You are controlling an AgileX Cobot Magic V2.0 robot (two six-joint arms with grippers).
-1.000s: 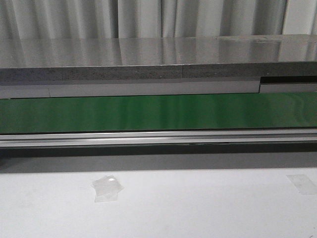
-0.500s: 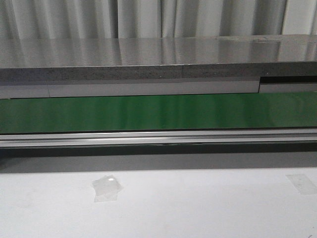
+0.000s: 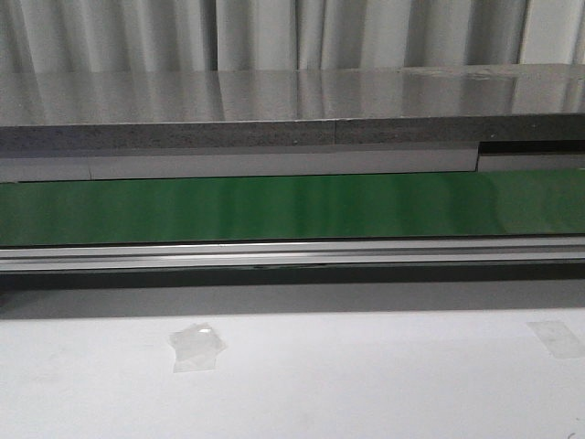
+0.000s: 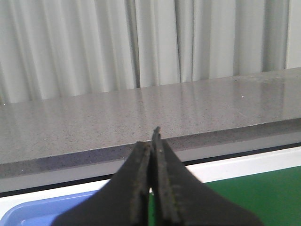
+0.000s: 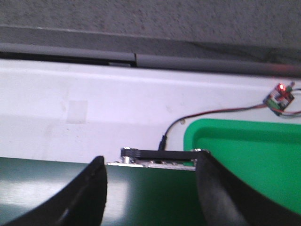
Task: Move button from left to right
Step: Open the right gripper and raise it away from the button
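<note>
The button is not in view in any frame. Neither gripper shows in the front view. In the left wrist view my left gripper (image 4: 151, 141) is shut with nothing between its dark fingers; it hangs above a blue bin (image 4: 42, 212) and the green belt (image 4: 254, 193). In the right wrist view my right gripper (image 5: 150, 162) is open and empty, its two black fingers spread over the dark green belt (image 5: 150, 197) near the belt's end, beside a green bin (image 5: 249, 150).
The front view shows the green conveyor belt (image 3: 292, 206) with its metal rail (image 3: 292, 254), a grey counter (image 3: 292, 101) behind and a white table (image 3: 366, 375) with tape patches (image 3: 196, 346) in front. A small circuit board (image 5: 280, 98) with a red light and wires lies near the green bin.
</note>
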